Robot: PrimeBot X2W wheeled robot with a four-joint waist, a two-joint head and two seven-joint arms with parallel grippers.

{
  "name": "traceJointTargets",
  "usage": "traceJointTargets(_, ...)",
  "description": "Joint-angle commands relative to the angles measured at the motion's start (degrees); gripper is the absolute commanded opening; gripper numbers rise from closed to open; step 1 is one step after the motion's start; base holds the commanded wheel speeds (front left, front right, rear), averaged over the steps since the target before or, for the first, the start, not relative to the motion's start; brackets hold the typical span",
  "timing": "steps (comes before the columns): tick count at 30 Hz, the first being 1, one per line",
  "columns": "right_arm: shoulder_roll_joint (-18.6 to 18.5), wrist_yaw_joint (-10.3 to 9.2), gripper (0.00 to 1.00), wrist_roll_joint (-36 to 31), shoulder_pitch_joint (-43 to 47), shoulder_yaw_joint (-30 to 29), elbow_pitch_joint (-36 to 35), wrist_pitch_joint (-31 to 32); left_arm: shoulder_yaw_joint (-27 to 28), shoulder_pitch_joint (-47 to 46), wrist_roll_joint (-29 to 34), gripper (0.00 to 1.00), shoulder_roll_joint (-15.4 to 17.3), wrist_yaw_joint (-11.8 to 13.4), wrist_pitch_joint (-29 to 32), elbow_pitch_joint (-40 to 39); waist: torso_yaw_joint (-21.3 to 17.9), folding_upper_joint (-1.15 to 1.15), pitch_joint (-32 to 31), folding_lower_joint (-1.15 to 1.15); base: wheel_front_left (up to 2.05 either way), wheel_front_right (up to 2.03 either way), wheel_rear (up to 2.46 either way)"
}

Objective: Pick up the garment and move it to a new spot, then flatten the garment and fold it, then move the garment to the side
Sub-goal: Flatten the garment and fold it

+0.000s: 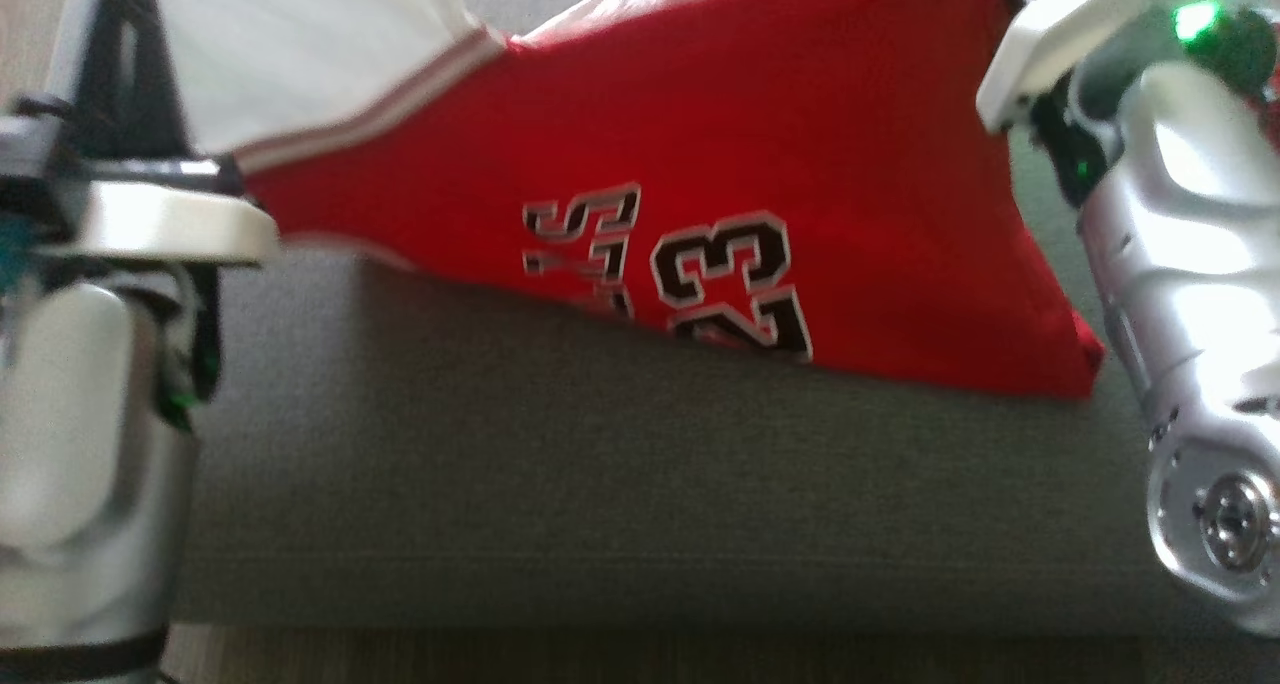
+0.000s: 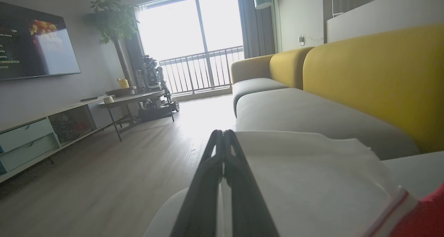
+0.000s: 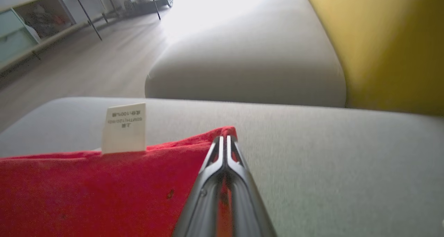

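The garment (image 1: 760, 124) is a red jersey with black-and-white lettering and "23", plus a white sleeve (image 2: 312, 181) edged in striped trim. It hangs stretched between my two arms above the grey sofa seat (image 1: 600, 484), its lower right corner drooping. My left gripper (image 2: 222, 134) is shut, with the white sleeve against its fingers. My right gripper (image 3: 225, 138) is shut on a red corner of the garment (image 3: 104, 188), and red cloth shows between its fingers. A white care label (image 3: 124, 128) stands up from the red edge. My pale forearms frame the head view at left (image 1: 90, 414) and right (image 1: 1190, 294).
Yellow backrests (image 2: 374, 74) run behind the grey cushions. Wooden floor (image 2: 114, 181) lies off the sofa's front edge. Across the room are a low TV cabinet (image 2: 31, 140), a wall TV (image 2: 34, 43), a round table (image 2: 135, 98), a plant and another robot (image 2: 151, 77) by the balcony window.
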Motion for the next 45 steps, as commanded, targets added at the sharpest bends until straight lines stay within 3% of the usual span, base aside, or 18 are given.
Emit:
traceJointTargets(1, 1.0, -0.02, 0.0, 1.8, -4.1, 1.7, -1.4, -1.6, 3.6, -3.2, -0.3, 0.0, 2.3, -0.5, -0.7, -2.9, -1.4, 0.0, -1.6, 0.0, 0.0, 0.0, 0.0)
traceJointTargets(6, 1.0, -0.02, 0.0, 7.8, -6.9, 6.0, -1.4, -5.1, 6.4, -6.0, -2.0, 0.0, 2.5, -4.2, -0.7, -3.2, -3.3, 0.0, -5.4, 0.0, 0.0, 0.0, 0.0)
traceJointTargets(12, 1.0, -0.02, 0.0, 10.8, -7.8, 8.2, -4.1, -6.0, 6.9, -11.8, -1.9, 0.0, 3.4, -6.8, -0.7, -1.5, -5.0, 0.0, -10.4, 0.0, 0.0, 0.0, 0.0)
traceJointTargets(18, 1.0, -0.02, 0.0, 11.5, -8.8, 9.2, -4.3, -6.0, 6.1, -19.2, -1.3, 0.0, 5.4, -8.6, 0.3, 2.2, -6.3, 0.0, -14.3, 0.0, 0.0, 0.0, 0.0)
traceJointTargets(28, -0.2, -0.02, 0.0, 7.6, -14.0, 4.9, -4.6, -6.0, 2.9, -31.2, 1.0, 0.0, 7.4, -11.0, 3.5, 5.8, -7.1, 0.0, -15.2, 0.0, 0.0, 0.0, 0.0)
traceJointTargets(34, -0.3, -0.02, 0.0, 5.0, -17.1, 3.1, -4.9, -4.9, 2.1, -36.2, 0.5, 0.0, 7.6, -12.2, 6.2, 8.9, -6.9, 0.0, -13.0, 0.0, 0.0, 0.0, 0.0)
traceJointTargets(40, -0.1, -0.02, 0.0, -0.4, -23.1, 1.5, -5.2, -0.1, -0.5, -46.7, -1.8, 0.0, 7.2, -14.9, 9.5, 16.7, -6.1, 0.0, -3.3, 0.0, 0.0, 0.0, 0.0)
traceJointTargets(45, -0.8, -0.02, 0.0, -6.0, -26.9, -1.7, -7.5, 1.8, -4.5, -57.2, -0.4, 0.0, 6.4, -15.7, 7.1, 23.8, -4.9, 0.0, 5.0, 0.0, 0.0, 0.0, 0.0)
